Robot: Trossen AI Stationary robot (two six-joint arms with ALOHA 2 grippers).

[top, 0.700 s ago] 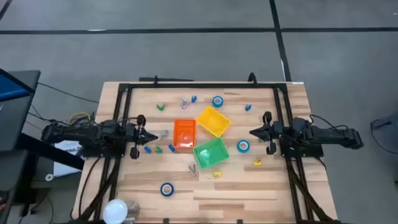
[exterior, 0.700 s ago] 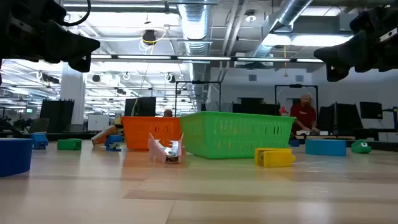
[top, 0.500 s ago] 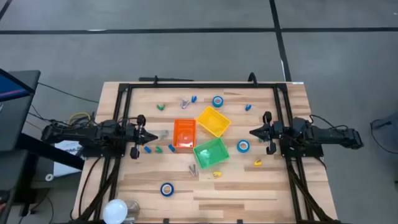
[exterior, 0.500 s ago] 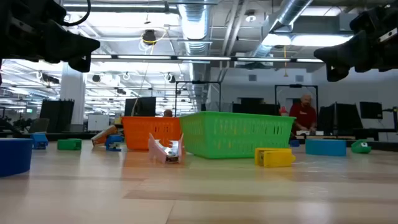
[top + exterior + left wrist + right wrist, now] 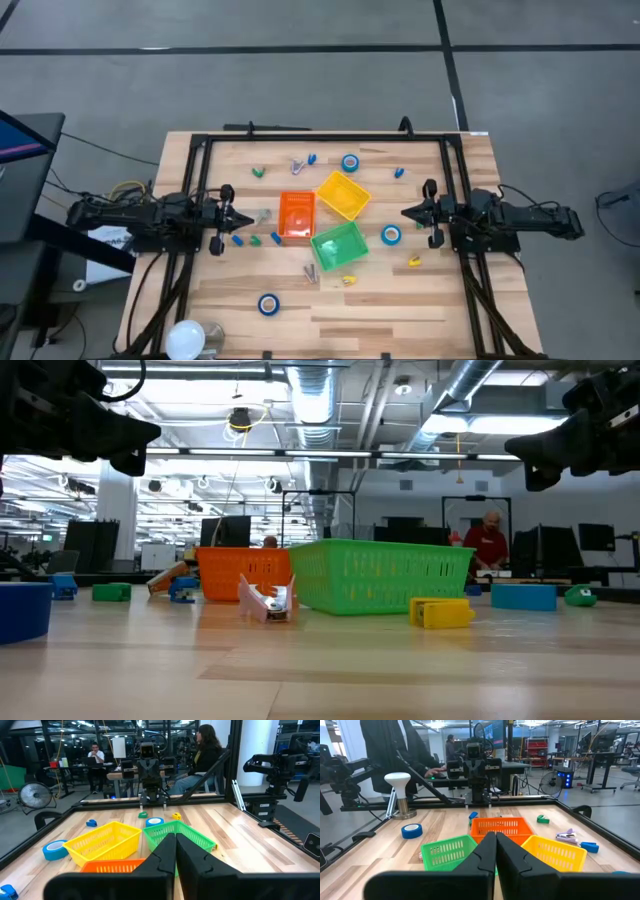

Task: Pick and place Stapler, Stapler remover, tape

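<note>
Three blue tape rolls lie flat on the table: one at the far side (image 5: 350, 162), one right of the green bin (image 5: 391, 235), one near the front (image 5: 268, 304). Small coloured stapler-like pieces are scattered about, among them a yellow one (image 5: 441, 612) and a clear one (image 5: 265, 600) in front of the bins. My left gripper (image 5: 240, 218) hovers shut at the table's left, pointing level toward the orange bin (image 5: 297, 215). My right gripper (image 5: 408, 212) hovers shut at the right, pointing level toward the yellow bin (image 5: 343, 194). Nothing is between the fingers of either.
Orange, yellow and green (image 5: 339, 245) bins cluster at the table's middle. A black frame (image 5: 320, 138) runs round the table's edges. A white round-topped stand (image 5: 187, 337) sits at the near left corner. People sit and stand in the room beyond.
</note>
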